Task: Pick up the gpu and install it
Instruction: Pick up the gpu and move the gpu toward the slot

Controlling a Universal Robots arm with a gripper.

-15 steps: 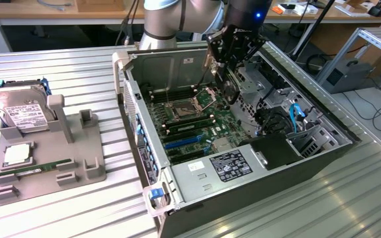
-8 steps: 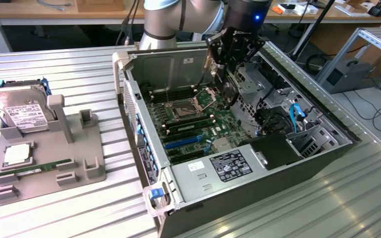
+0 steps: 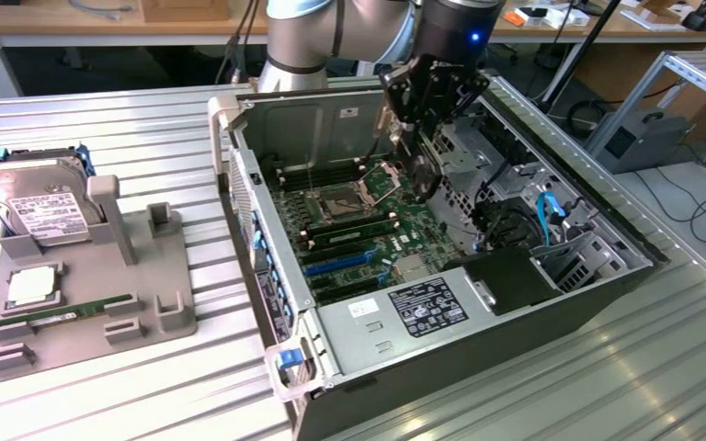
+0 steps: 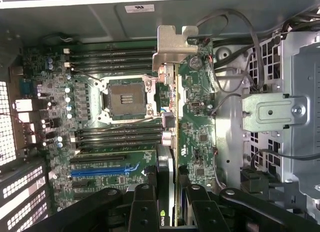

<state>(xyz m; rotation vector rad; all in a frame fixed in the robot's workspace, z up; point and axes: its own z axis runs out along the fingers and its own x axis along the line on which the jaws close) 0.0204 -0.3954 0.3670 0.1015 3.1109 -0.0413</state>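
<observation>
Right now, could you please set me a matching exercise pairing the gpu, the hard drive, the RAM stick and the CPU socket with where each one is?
Things:
1. gpu
2. hard drive
3. RAM stick
4. CPU socket

Places:
A. lying lengthwise in the grey holder
B. on the motherboard
C. clamped in the gripper
D. standing upright in the holder

Pairs: 1-C, 2-D, 3-A, 4-B.

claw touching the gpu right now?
Touching. Wrist view: the claw clamps both faces of the edge-on gpu.
</observation>
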